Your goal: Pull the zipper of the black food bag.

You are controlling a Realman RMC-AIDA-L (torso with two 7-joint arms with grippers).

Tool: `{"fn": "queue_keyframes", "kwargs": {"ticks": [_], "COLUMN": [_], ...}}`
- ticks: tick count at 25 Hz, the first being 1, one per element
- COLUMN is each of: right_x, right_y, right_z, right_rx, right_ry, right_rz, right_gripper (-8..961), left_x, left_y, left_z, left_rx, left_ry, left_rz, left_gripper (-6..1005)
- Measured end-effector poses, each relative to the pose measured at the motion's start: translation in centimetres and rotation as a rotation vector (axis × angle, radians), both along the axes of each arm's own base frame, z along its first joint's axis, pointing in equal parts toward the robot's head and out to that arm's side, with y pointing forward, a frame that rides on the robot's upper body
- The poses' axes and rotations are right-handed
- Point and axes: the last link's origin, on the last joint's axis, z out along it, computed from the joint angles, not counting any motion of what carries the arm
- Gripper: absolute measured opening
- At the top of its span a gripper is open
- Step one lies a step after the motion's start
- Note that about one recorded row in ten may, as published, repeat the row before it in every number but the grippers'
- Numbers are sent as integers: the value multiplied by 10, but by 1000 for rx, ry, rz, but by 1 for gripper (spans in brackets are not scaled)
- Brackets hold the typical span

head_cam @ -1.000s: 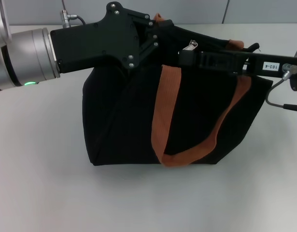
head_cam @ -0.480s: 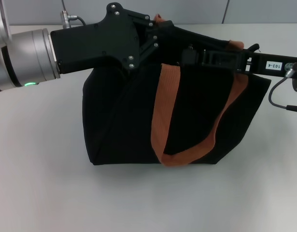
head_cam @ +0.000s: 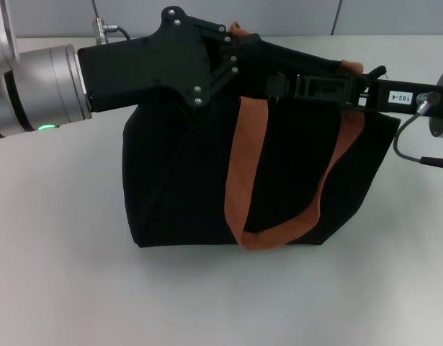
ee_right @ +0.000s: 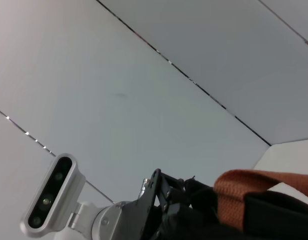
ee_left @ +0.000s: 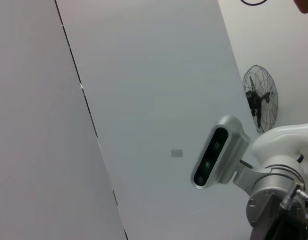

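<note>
Two grippers at the top edge of a boxy bag on a matte white table (head_cam: pixel 63 252).

Left gripper (head_cam: pixel 239 52), angular black metal, pinches the bag (head_cam: pixel 185 180) by its soft fabric corner; orange webbing strap (head_cam: pixel 239 166) loops down the front; right gripper (head_cam: pixel 275 85), slim and black, reaches the zipper line, grip and zipper unclear.

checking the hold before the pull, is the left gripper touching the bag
Touching. In the head view the left gripper presses into the upper edge of the bag beside the strap, and the fabric bunches there with no gap showing.
</note>
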Motion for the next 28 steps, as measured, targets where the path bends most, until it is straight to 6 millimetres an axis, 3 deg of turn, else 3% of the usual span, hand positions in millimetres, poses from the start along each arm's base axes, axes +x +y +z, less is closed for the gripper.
{"fn": "queue_keyframes", "kwargs": {"ticks": [7,12,18,28], "right_x": [2,3,3,-15], "right_y": [-2,-2,-2,7], "right_z": [2,3,3,-3], "right_rx": [-6,-7,-7,-42], "right_ry": [1,8,12,-17], "right_rz": [-4,-11,-12,16], "right_gripper": [253,80,-2,-2], "left_x": [0,0,-3,-43], "left_y": [-1,-1,-1,-2], "left_z": [1,1,1,-4], "left_rx": [0,0,1,20], "left_ry": [-8,-8,-11,-110], "left_rz": [1,1,13,162], "left_gripper": [29,29,29,29]}}
